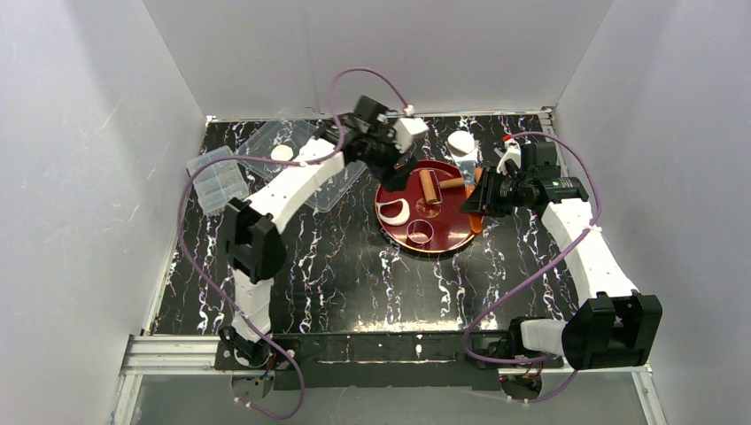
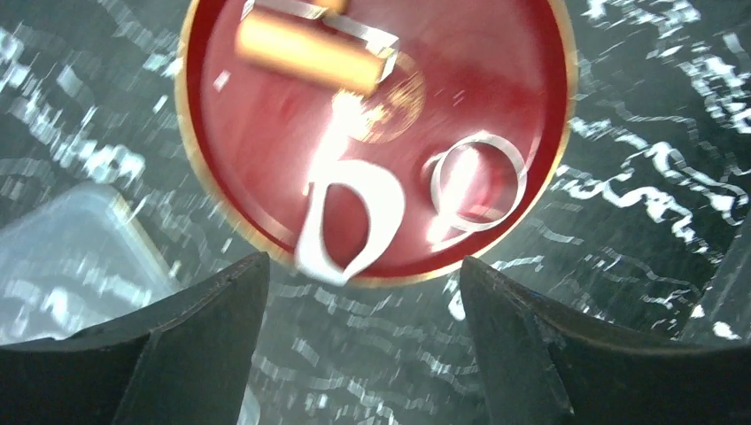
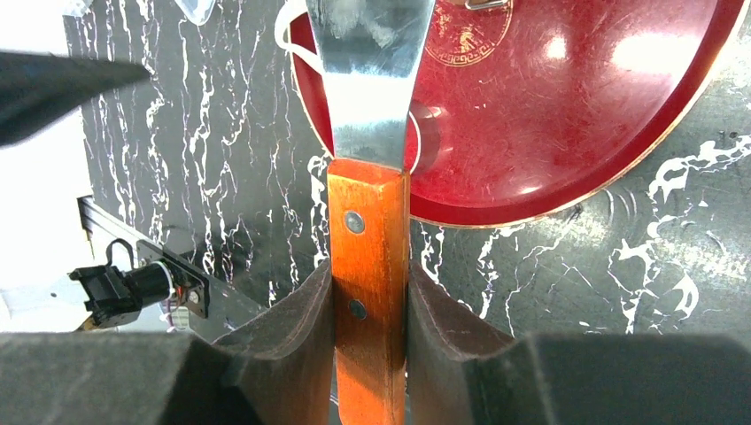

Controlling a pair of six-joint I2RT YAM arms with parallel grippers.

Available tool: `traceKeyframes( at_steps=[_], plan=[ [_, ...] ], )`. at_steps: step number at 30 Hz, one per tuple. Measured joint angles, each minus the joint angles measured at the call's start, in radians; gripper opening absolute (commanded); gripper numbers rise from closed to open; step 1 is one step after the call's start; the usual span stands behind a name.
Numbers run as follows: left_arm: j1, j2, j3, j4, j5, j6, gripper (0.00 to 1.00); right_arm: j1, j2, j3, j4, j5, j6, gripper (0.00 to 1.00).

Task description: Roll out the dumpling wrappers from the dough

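scrap waiting, left claw spread above it

the dough (image 2: 310,235) lies on the red plate (image 2: 496,80) near its left rim, a white crescent with a round bite out of it. the ring (image 2: 476,225) sits just beside it on the plate, and the pin (image 2: 305,53) rests further in, apart from both. one wrapper (image 1: 282,153), a neat white disc, lies well away on the clear tray (image 1: 266,140) at the table's left.

the left claw (image 2: 361,283) hovers over the plate's rim by the scrap, its fingers spread wide with nothing between them. its wrist view is blurred, so the height above the dough cannot be told. the right claw (image 3: 367,283) is at the opposite rim, pinching the orange handle of the scraper (image 3: 367,239), with the steel blade reaching over the plate.

judging from the white disc on the scraper's blade, the step in hand is moving that cut wrapper; the scrap has to be gathered and rolled flat again before the ring can cut another disc. the next move likely calls for the left claw to move away to the clear tray, leaving the crescent where it is. soft dough will stretch or stick to the plate. the scraper may be needed to free it later, with the blade kept flat and low.
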Motion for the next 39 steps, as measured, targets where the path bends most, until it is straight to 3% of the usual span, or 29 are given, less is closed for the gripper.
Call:
traceKeyframes(
  at_steps=[6,10,13,17,22,27,29,39],
  plan=[
    [0.167,-0.085,-0.154,-0.022,-0.162,-0.007,0.71,0.0,0.006,0.026,0.0,-0.018,-0.003,0.01],
    [0.22,-0.037,-0.286,0.002,-0.308,0.004,0.71,0.0,0.015,0.045,0.003,-0.034,-0.005,0.01],
    [0.218,0.048,-0.287,0.013,-0.394,0.015,0.71,0.0,0.019,0.049,0.003,-0.048,-0.005,0.01],
    [0.212,0.13,-0.259,0.04,-0.454,0.024,0.54,0.0,0.021,0.05,0.004,-0.056,-0.005,0.01],
    [0.211,0.19,-0.222,0.064,-0.477,0.039,0.41,0.0,0.021,0.05,0.005,-0.059,-0.005,0.01],
    [0.211,0.187,-0.25,0.097,-0.471,0.053,0.17,0.0,0.021,0.05,0.004,-0.062,-0.005,0.01],
    [0.209,0.154,-0.306,0.12,-0.457,0.068,0.0,0.0,0.021,0.052,0.004,-0.065,-0.005,0.01],
    [0.215,-0.11,-0.652,0.116,-0.359,0.19,0.0,0.072,0.063,0.063,0.009,-0.059,-0.007,0.01]
  ],
)
